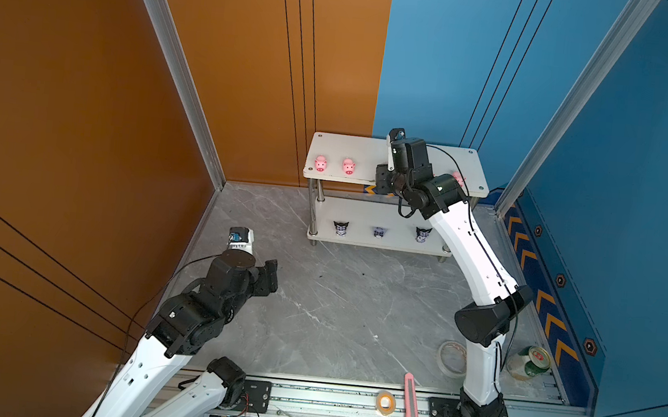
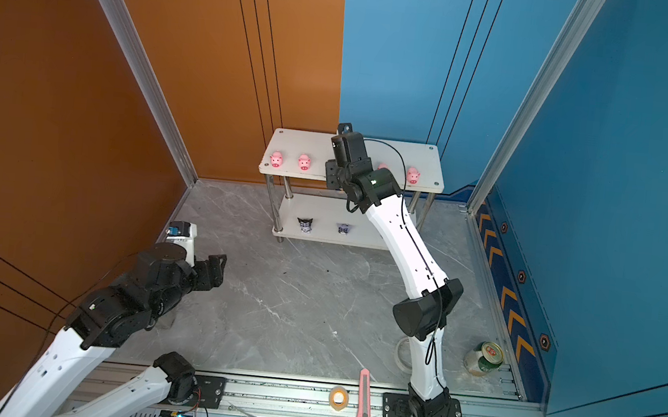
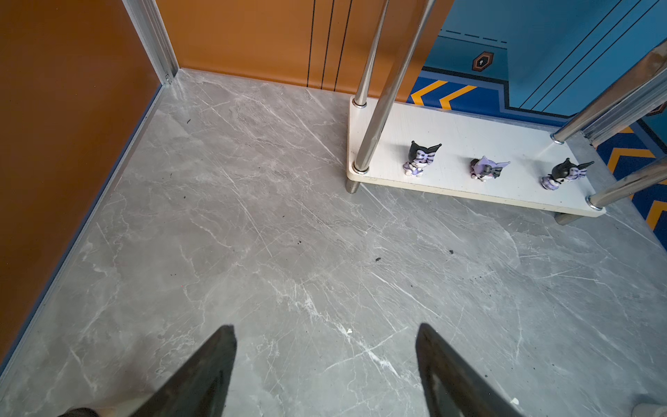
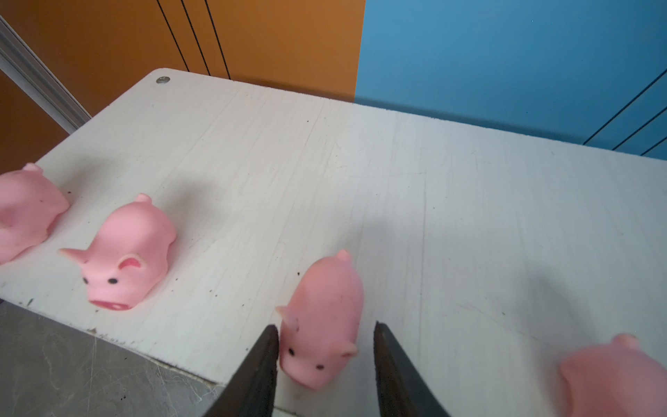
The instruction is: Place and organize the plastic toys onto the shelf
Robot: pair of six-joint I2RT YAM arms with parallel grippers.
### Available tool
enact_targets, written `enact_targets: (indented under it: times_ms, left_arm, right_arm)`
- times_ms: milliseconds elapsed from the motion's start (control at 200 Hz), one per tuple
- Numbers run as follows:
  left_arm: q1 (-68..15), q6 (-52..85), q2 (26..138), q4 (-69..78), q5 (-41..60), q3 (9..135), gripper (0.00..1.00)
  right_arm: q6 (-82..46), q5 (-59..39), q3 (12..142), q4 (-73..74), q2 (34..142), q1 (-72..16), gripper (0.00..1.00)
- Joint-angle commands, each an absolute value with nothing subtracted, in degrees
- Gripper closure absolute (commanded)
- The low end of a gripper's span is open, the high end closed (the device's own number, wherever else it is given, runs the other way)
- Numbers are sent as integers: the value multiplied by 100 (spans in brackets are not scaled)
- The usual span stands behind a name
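Note:
The shelf (image 1: 354, 149) (image 2: 309, 140) stands at the back against the wall. Several pink pigs stand in a row on its top board (image 4: 433, 180). My right gripper (image 4: 325, 325) (image 1: 383, 179) is open around the middle pig (image 4: 321, 317): one finger touches the pig's side, the other stands a little apart. Two pigs (image 1: 320, 163) (image 1: 348, 166) sit to the left, and two more to the right. Three black-eared figurines (image 3: 420, 159) (image 3: 487, 168) (image 3: 563, 175) stand on the lower board (image 3: 469, 126). My left gripper (image 3: 325, 326) (image 1: 272, 270) hangs open and empty over the marble floor at the left.
A pink utility knife (image 1: 409, 405) and a small tape roll (image 1: 385, 402) lie on the front rail. A clear tape roll (image 1: 451, 358) and a green can (image 1: 530, 362) sit by the right arm's base. Orange and blue walls enclose the floor.

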State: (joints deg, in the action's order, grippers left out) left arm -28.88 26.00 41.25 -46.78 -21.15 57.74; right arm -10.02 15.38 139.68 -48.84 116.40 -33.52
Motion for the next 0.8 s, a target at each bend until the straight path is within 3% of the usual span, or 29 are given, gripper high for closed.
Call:
enact_targets:
  times_ms: [0, 796]
  left_arm:
    - [-2821, 2558, 4107, -4779, -2015, 5792, 20]
    - [-2698, 2540, 3982, -4777, -1890, 5694, 16]
  right_arm:
    - [-1098, 1616, 14089, -4831, 11628, -3325, 60]
    - [-1130, 2082, 14024, -5070, 11288, -3403, 70]
